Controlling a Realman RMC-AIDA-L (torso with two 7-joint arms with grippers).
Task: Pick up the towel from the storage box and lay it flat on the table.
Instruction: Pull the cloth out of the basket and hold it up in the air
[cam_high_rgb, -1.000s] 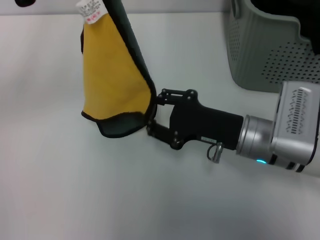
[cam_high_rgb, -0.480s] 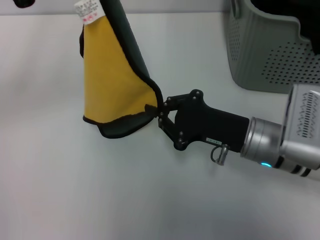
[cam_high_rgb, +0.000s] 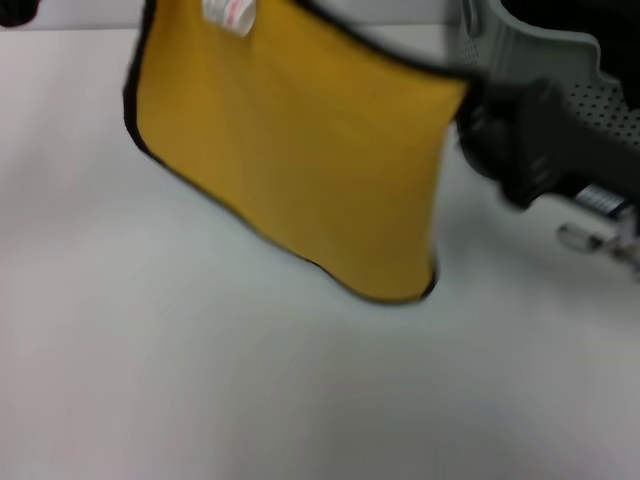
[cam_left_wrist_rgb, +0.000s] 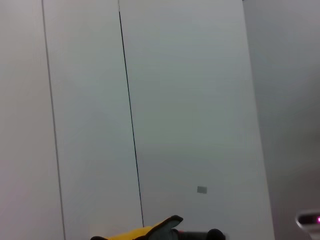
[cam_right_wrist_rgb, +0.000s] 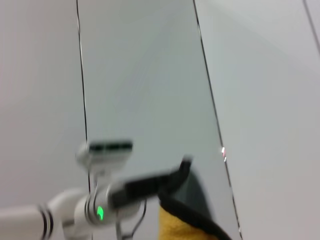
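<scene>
The yellow towel (cam_high_rgb: 300, 150) with its black border hangs spread out in the air above the white table (cam_high_rgb: 200, 380). Its white tag (cam_high_rgb: 228, 12) is at the top edge. My right gripper (cam_high_rgb: 470, 100) is shut on the towel's right upper corner, just in front of the storage box (cam_high_rgb: 560, 45). My left gripper is above the head view's top edge. The right wrist view shows it (cam_right_wrist_rgb: 182, 165) shut on the towel's other corner (cam_right_wrist_rgb: 180, 225). The towel's lower corner (cam_high_rgb: 400, 290) hangs free. A bit of towel also shows in the left wrist view (cam_left_wrist_rgb: 135, 234).
The grey-green perforated storage box stands at the back right of the table, partly behind my right arm (cam_high_rgb: 580, 170). The wrist views look at a pale panelled wall (cam_left_wrist_rgb: 175, 100).
My right gripper closed on the hanging towel's lower corner and pulled it up and to the right, toward the box. The towel went from a folded drape to an open sheet.
</scene>
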